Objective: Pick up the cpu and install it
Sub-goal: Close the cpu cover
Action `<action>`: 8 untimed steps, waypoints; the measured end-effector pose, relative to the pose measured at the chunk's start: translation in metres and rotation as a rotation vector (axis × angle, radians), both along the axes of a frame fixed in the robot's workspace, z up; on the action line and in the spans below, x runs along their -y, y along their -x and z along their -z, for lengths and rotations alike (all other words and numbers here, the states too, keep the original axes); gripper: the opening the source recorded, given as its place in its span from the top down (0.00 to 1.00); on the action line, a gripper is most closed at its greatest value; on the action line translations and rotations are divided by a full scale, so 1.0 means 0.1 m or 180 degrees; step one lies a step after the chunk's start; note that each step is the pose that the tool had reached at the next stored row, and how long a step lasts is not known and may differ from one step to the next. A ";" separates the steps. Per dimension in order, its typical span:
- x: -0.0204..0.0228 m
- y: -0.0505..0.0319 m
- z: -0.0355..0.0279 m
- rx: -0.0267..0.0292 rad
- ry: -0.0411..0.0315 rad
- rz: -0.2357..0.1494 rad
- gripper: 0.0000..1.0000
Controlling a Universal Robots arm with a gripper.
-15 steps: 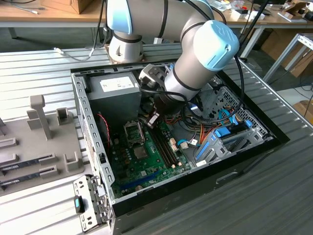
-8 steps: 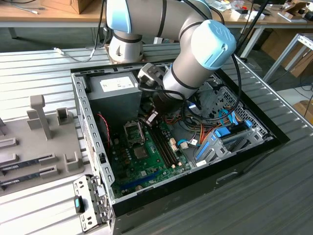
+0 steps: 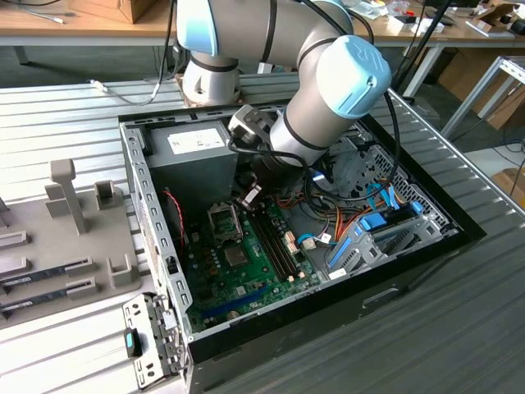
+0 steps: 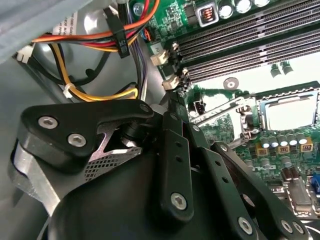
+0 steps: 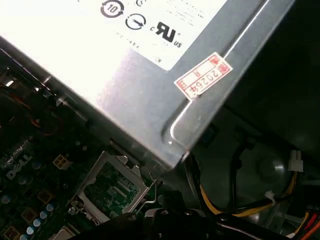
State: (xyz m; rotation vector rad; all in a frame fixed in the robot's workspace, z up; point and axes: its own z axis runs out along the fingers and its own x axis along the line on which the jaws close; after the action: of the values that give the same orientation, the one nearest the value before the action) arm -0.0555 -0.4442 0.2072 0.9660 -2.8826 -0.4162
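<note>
My arm bends down into the open case (image 3: 156,222), tool (image 3: 250,195) hovering near the socket (image 3: 223,220) beside the power supply (image 3: 184,156); tool's grip I cannot tell.

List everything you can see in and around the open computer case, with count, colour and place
Computer case: one, black, open on the metal table, centre of the exterior view.
Motherboard: one, green, on the case floor.
CPU socket: one, silvery frame, on the motherboard below the power supply; I cannot tell if a cpu sits in it.
Power supply: one, grey with a white label, at the case's far corner.
Memory slots: a row, black, beside the socket.
Cables: a bundle, orange, yellow and black, toward the exterior view's right.
Grey tray: one, on the exterior view's left, holding fixtures.
Table: one, ribbed metal, under everything.
Robot arm: one, silver and light blue, reaching into the case.
Gripper: one, black, above the motherboard near the socket.
</note>
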 end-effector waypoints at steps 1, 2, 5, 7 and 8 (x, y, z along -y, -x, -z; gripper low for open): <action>-0.001 0.017 0.002 0.0000 -0.0002 0.0000 0.89; -0.002 0.033 0.004 0.0000 -0.0004 0.0000 0.89; -0.002 0.050 0.011 0.0000 -0.0011 0.0000 0.89; -0.002 0.053 0.011 0.0000 -0.0013 0.0000 0.89; -0.002 0.054 0.012 0.0000 -0.0014 -0.0001 0.89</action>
State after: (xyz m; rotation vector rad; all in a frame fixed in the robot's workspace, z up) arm -0.0609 -0.4439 0.2060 0.9669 -2.8829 -0.4225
